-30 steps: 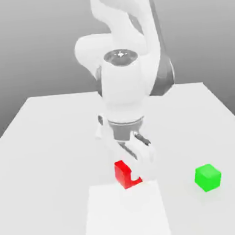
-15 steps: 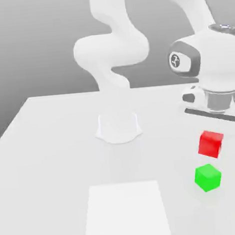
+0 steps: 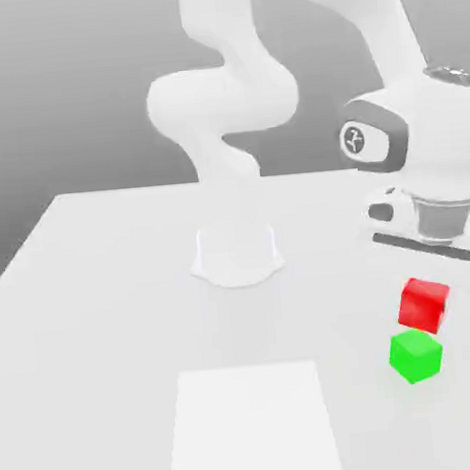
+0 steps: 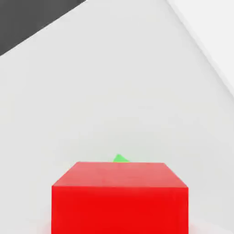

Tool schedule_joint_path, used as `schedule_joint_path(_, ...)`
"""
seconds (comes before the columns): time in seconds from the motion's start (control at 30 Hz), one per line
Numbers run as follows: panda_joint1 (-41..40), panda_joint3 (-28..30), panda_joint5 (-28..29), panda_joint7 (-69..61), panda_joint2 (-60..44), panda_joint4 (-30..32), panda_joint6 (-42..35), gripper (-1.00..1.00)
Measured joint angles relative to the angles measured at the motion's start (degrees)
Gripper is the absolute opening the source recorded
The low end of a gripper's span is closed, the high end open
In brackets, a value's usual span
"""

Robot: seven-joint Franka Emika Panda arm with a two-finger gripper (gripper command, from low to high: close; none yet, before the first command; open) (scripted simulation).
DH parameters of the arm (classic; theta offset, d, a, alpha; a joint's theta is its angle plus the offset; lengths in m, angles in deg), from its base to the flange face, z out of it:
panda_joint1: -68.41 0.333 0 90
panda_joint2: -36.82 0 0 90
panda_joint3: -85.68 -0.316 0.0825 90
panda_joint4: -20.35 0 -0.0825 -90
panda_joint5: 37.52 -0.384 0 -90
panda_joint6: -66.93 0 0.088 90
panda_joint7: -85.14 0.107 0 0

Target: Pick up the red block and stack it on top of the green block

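Two blocks nearly align: the gripper (image 3: 424,281), apparently clamping the red block (image 3: 423,304), hangs above the green block (image 3: 415,355).

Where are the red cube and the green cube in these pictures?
red block (image 3: 424,305), exterior view, its front face.
green block (image 3: 415,355), exterior view, its front face.
green block (image 4: 120,158), hand view, the corner peeking past the red block.
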Motion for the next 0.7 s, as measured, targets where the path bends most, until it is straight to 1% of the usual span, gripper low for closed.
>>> schedule_joint_path(0.27, 2.01, 3.21, 7.80, 5.56, -6.53, 0.99, 6.41, -1.00)
schedule_joint_path(0.3, 2.40, 3.72, 8.65, 6.16, -7.28, 1.14, 7.18, 1.00)
schedule_joint_path(0.53, 2.45, 3.79, 8.76, 6.24, -7.38, 1.16, 7.19, 1.00)
schedule_joint_path(0.7, 1.46, 2.09, 4.22, 3.02, -3.57, 0.47, 3.38, 1.00)
